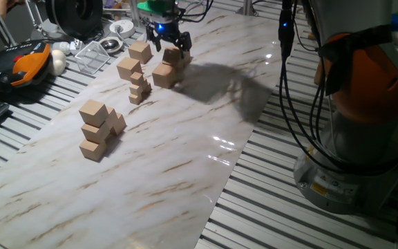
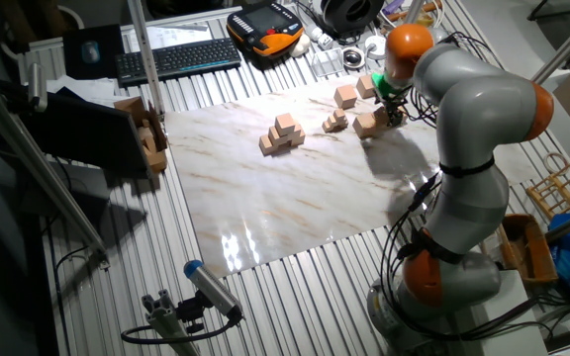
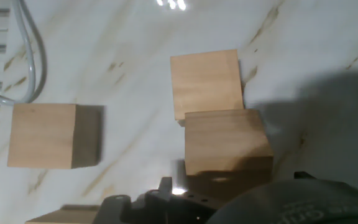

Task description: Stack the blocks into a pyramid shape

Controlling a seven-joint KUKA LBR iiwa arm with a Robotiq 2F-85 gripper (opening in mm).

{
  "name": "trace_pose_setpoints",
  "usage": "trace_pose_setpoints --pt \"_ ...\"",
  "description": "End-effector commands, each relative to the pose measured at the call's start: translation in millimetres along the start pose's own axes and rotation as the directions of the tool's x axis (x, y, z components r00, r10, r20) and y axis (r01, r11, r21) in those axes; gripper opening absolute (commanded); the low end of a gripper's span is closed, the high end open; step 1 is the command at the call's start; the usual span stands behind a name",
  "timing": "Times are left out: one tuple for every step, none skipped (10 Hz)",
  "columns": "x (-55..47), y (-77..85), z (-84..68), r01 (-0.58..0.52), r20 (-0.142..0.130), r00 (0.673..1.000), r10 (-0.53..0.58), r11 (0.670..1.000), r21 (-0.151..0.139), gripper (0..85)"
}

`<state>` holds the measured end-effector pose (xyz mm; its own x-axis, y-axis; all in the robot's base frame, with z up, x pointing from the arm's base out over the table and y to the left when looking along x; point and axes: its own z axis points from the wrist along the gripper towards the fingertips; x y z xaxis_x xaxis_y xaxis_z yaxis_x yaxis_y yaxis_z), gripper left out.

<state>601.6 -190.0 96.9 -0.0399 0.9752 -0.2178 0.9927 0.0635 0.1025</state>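
Three blocks [image 1: 95, 131] form a small pyramid shape near the marble sheet's [image 1: 185, 173] left edge. Four more lie loose at its far end, beside three smaller cubes [image 1: 139, 88]. The gripper [image 1: 166, 43] hovers over one; whether its jaws grip cannot be told.

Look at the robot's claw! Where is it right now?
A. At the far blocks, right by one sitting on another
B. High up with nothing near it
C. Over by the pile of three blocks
A: the gripper is down at the far end of the marble board, at a block sitting on another block, away from the pyramid pile.
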Motion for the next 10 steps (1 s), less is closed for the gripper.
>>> trace_pose_setpoints --pt "0.4 0.1 0.5 0.003 0.024 1.0 -0.002 1.0 -0.007 85.0" --pt "0.6 0.4 0.3 0.011 0.049 0.999 -0.01 1.0 -0.013 85.0" --pt "0.4 0.9 0.1 0.015 0.069 0.998 -0.014 1.0 -0.019 85.0" --pt "0.2 1.9 0.9 0.017 0.084 0.996 -0.015 1.0 -0.021 85.0" --pt "-0.1 3.1 2.6 0.02 0.104 0.994 -0.018 1.0 -0.02 85.0" --pt "-0.9 4.5 4.3 0.016 0.113 0.994 -0.014 1.0 -0.018 85.0" --pt "-1.5 5.3 5.6 0.011 0.123 0.992 -0.009 1.0 -0.017 85.0" --pt "-1.8 5.3 6.0 0.006 0.131 0.991 -0.004 1.0 -0.014 85.0" --pt "-1.5 5.1 6.2 0.002 0.138 0.99 0.0 1.0 -0.01 85.0" --pt "-1.5 4.6 6.5 0.0 0.142 0.99 0.001 1.0 -0.007 85.0"
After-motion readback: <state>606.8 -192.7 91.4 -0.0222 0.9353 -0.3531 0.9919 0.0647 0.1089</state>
